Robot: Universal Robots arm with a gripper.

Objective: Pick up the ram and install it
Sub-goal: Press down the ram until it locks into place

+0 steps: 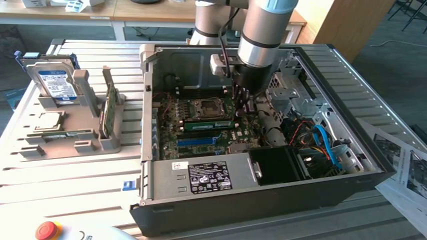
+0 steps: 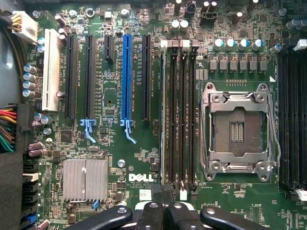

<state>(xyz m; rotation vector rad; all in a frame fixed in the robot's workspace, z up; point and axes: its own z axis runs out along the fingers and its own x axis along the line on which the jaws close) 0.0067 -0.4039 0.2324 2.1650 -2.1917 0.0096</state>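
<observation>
Beneath closed jaws, seated ram [image 1: 208, 124]

Readable markings inside the open computer case

A white "DELL" logo is showing on the green printed motherboard [image 2: 144, 178], just by the ribbed silver heatsink [image 2: 85, 179]; the black-and-white label [image 1: 209, 177] on the grey metal power supply box is carrying print too small to read.

slatted table [image 1: 60, 180] — computer case [image 1: 267, 200], holder [image 1: 67, 135]
</observation>
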